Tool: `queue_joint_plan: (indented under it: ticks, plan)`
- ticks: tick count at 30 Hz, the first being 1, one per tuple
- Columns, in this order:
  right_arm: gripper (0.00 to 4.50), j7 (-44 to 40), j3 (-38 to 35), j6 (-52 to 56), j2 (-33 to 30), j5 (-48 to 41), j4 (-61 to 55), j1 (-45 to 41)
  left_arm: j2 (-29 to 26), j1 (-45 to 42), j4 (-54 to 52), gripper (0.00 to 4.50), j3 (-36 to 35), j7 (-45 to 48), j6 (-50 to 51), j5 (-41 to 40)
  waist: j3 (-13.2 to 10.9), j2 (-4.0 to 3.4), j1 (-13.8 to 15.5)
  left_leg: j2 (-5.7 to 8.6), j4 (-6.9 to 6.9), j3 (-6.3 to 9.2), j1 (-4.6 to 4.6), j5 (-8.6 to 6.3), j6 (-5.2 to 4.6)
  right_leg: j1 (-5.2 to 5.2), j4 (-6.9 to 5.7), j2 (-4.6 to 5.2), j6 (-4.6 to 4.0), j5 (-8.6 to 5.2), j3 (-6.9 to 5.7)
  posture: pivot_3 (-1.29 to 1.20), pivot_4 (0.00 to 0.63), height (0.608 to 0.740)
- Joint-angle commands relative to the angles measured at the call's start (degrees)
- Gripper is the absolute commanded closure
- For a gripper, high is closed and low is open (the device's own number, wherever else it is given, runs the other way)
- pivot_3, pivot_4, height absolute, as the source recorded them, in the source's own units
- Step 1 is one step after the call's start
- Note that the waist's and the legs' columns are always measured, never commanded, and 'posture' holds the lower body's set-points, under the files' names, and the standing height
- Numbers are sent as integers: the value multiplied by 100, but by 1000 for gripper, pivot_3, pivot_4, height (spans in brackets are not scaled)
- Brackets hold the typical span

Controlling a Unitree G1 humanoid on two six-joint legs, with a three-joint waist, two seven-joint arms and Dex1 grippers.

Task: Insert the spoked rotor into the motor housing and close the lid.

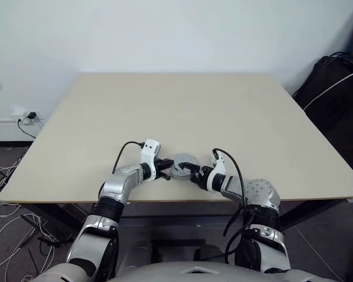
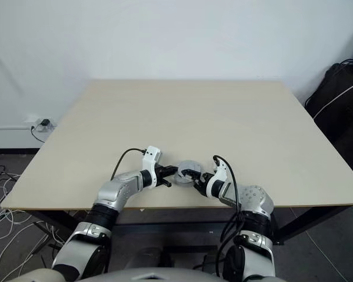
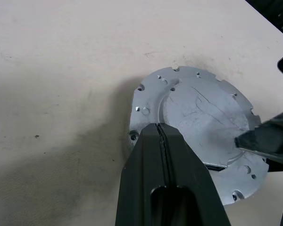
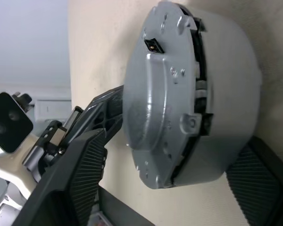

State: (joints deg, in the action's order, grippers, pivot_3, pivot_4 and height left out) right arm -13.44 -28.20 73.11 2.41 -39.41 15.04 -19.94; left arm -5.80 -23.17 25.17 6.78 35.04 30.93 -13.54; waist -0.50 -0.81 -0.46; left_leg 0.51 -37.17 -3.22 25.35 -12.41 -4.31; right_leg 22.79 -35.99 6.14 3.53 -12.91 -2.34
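The lid (image 3: 203, 117), a silver-grey disc with small holes round its rim, lies on top of the grey round motor housing (image 4: 231, 94) near the table's front edge (image 1: 182, 164). The spoked rotor is hidden. My left gripper (image 3: 158, 126) is shut, and its tip rests on the lid's rim from the left (image 1: 168, 171). My right gripper (image 4: 172, 150) is open at the right of the housing (image 1: 192, 170). One ribbed finger (image 4: 80, 183) stands on one side of the housing and the other on the opposite side. A narrow gap shows beside the lid.
The beige table (image 1: 176, 111) stretches wide behind the parts, and its front edge runs just below both grippers. A black bag (image 1: 335, 88) with a white cable stands off the table at the right. Loose cables (image 1: 0, 194) lie on the floor at the left.
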Motion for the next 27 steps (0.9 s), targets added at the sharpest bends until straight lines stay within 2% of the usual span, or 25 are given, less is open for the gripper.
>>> queue_joint_plan:
  ticks: [1, 2, 5, 8, 10, 21, 27]
  plan:
    - [427, 88, -100, -150, -32, -104, -50, -9, 24, 77, 32, 4500, 127, 9, 131, 87, 1, -2, 0, 0, 0, 0, 0, 0, 0, 0, 0, 0, 0, 0, 0, 0, 0, 740]
    - [427, 105, -102, -174, -29, -114, -37, -4, 22, 76, 36, 4500, 128, 11, 133, 88, 2, -3, 1, 0, 0, 0, 0, 0, 0, -1, 0, 0, 0, 0, 0, 0, 0, 740]
    - [1000, 179, -147, -220, 17, -180, -42, 0, 18, 66, 48, 4500, 128, 13, 138, 90, 3, -4, 3, 0, -1, 0, 0, 0, 0, -1, 0, 0, 1, 1, 0, 0, 0, 740]
    - [2008, 232, -159, -212, 55, -250, -87, 13, 14, 63, 54, 4500, 122, 12, 140, 89, 5, -8, -1, 1, 0, 0, 0, 0, 0, 0, 0, -1, 1, 1, 0, 0, 0, 740]
    - [2359, 269, -157, -206, 74, -316, -112, 31, 7, 69, 61, 4500, 117, 13, 137, 88, 8, -11, 4, -1, 0, 0, -1, 0, 0, -2, 0, -1, 2, 1, 0, 0, 0, 740]
    - [2404, 359, 15, -244, 61, -434, -133, 222, 23, 122, -15, 4500, 47, -44, 16, 59, 9, -13, 1, -1, -1, 1, -2, 0, 0, -3, 1, 0, 2, 1, 0, 0, 0, 740]
    - [2404, 325, 32, -345, 48, -537, -80, 311, 376, 406, -672, 4500, -629, -615, -693, -256, 8, -12, -11, -2, 1, 1, 0, 0, -1, 0, 1, 23, 2, 1, 2, 0, 0, 740]
